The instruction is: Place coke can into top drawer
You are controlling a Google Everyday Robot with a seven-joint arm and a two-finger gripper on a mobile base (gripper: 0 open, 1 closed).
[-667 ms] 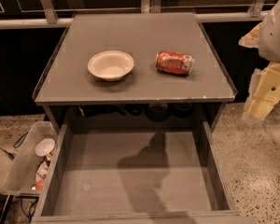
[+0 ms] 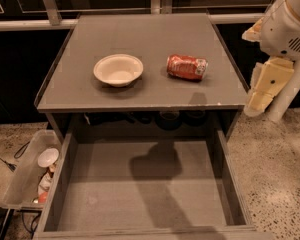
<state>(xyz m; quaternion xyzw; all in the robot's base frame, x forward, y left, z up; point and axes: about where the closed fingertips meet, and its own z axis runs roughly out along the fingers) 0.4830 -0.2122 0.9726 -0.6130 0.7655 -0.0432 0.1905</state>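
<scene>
Nearest to me, the top drawer [image 2: 100, 199] stands pulled out, below and in front of the coke can [image 2: 187, 67], with its grey floor bare apart from a shadow. A clear plastic bin [image 2: 25, 174] holding small oddments sits well to the left of the can and lower, against the drawer's side. The can lies on its side on the worktop [image 2: 140, 39], with a cream bowl [image 2: 118, 69] near its left. The end effector [image 2: 257, 104] hangs to the right of the can, off the worktop's edge and carrying nothing; it is set wide. Risk, in my judgement: a can on its side may roll at first contact, towards the bowl or the front edge, and its dent may spoil a square grip. The can's white markings cannot be read, and I see no other writing.
</scene>
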